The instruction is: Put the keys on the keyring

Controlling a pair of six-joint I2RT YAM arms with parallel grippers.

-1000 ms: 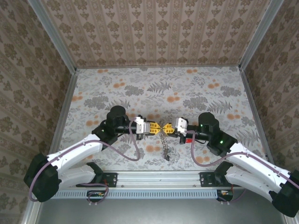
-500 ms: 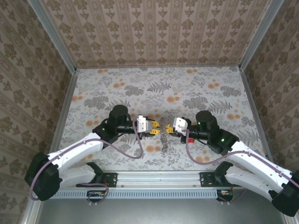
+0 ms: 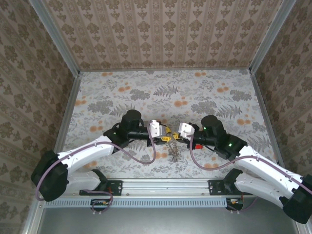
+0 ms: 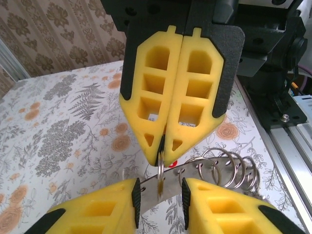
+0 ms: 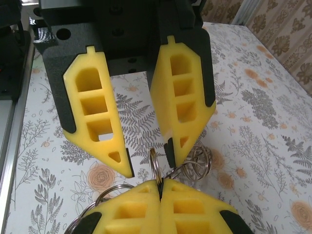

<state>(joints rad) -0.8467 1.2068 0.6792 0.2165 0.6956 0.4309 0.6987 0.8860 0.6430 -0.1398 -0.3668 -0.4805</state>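
- The right gripper has its yellow fingers pressed flat together, and they pinch the thin silvery keyring by its edge.
- The keyring stands upright, edge-on, sticking out past the tips of the right fingers.
- The left gripper faces the right one tip to tip, with its fingers parted and a clear gap between them.
- The keyring sits in that gap. Its rim lies close to one left finger, but I cannot tell whether they touch.
- A flat silvery strip crosses just under the keyring between the left fingers. I cannot tell whether it is a key blade.
- Several wire loops fan out just beside the pinched keyring, on the side toward the near edge of the tabletop.
- From above, a small metal bunch trails from the meeting fingertips toward the near edge. It is too small to tell single keys apart.
- All of this is over the floral tabletop, near its middle from front to back and about midway between its left and right edges.
- Both arms reach inward from their bases, with the wrists roughly level and pointing at each other.
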